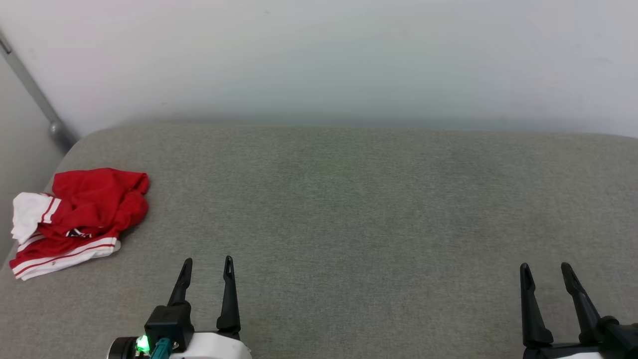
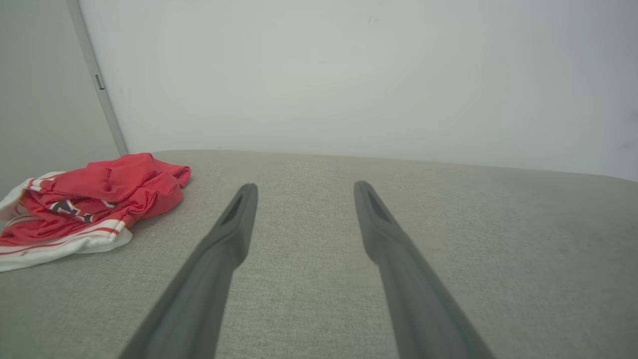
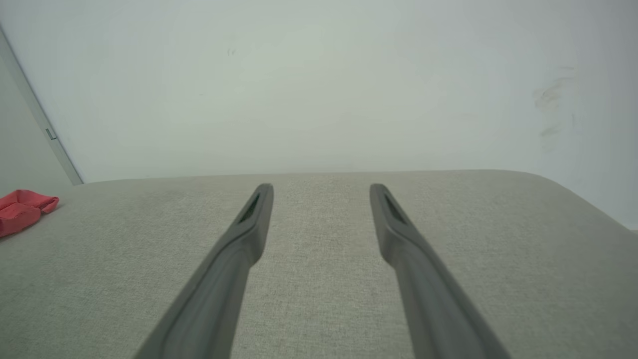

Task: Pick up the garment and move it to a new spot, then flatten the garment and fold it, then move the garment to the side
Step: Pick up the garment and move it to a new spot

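The garment is a red T-shirt with white sleeves and striped trim, lying crumpled in a heap at the far left of the grey cushion. In the left wrist view the garment lies left of my fingers, apart from them. A red corner of the garment peeks in at the left edge of the right wrist view. My left gripper is open at the lower left, empty, a short way right of the heap. My right gripper is open at the lower right, empty, far from the cloth.
The grey fabric cushion spans the whole work area, with a white wall behind it. A grey metal bar slants down at the back left corner. The cushion's left edge runs just beside the garment.
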